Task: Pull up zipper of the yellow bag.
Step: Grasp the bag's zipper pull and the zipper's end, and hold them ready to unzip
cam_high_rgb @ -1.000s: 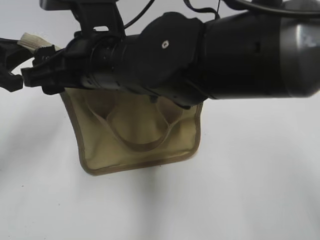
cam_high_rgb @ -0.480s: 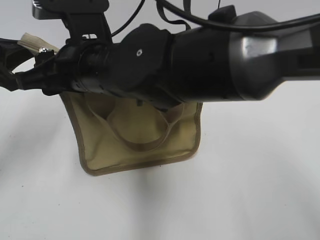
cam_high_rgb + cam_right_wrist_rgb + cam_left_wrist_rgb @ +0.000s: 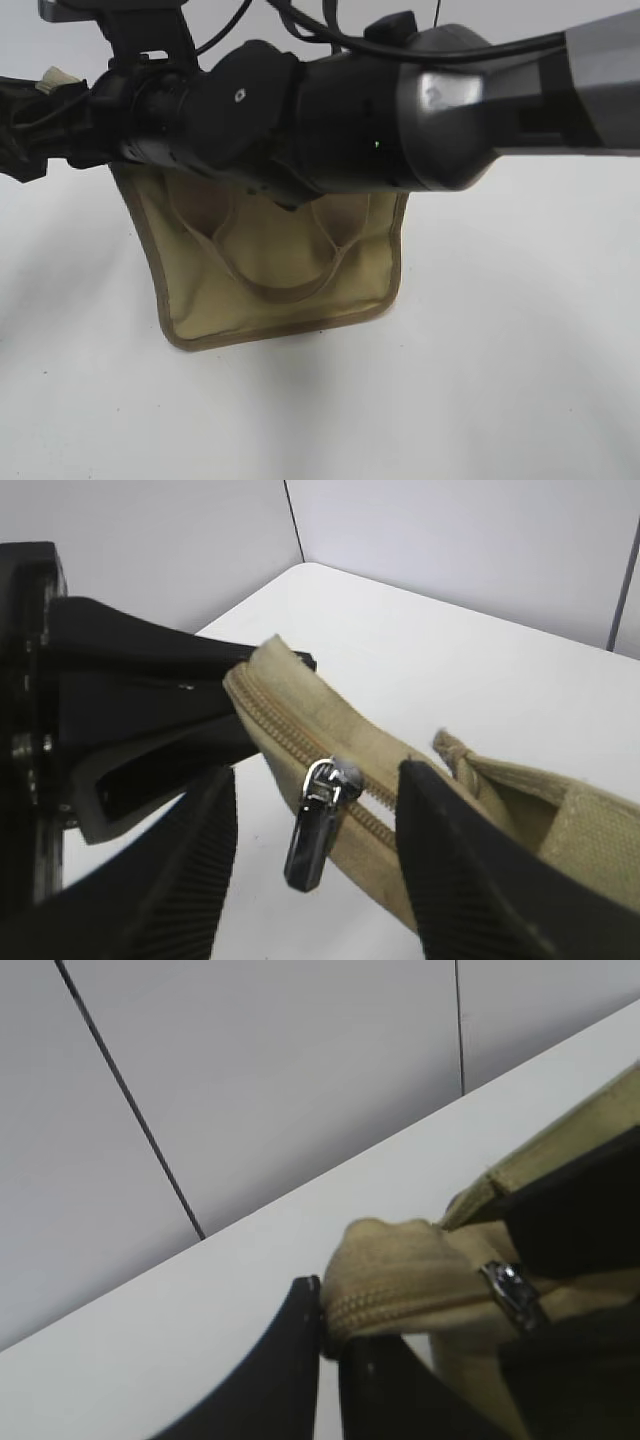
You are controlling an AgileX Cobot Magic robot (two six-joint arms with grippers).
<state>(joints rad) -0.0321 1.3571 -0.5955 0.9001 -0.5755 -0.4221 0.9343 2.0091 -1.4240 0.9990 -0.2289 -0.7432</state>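
Note:
The yellow bag (image 3: 270,270) stands on the white table, one strap handle facing the exterior camera. My left gripper (image 3: 325,1335) is shut on the end of the bag's top panel (image 3: 385,1265), pinching the fabric at the end of the zipper (image 3: 400,1305). It also shows in the right wrist view (image 3: 120,720). My right gripper (image 3: 318,800) is open. Its two ribbed fingers (image 3: 190,870) straddle the silver pull tab (image 3: 318,825), which hangs down from the zipper (image 3: 290,735) without touching either finger. The tab also shows in the left wrist view (image 3: 512,1295). In the exterior view the right arm (image 3: 350,120) hides the bag's top.
The white table (image 3: 500,380) extends around the bag. A grey panelled wall (image 3: 250,1080) stands behind the table's far edge. The two grippers sit very close together at the bag's upper left end (image 3: 55,80).
The right arm has moved left along the bag's top toward the left gripper, covering more of the bag's end. The bag and the left gripper have stayed put.

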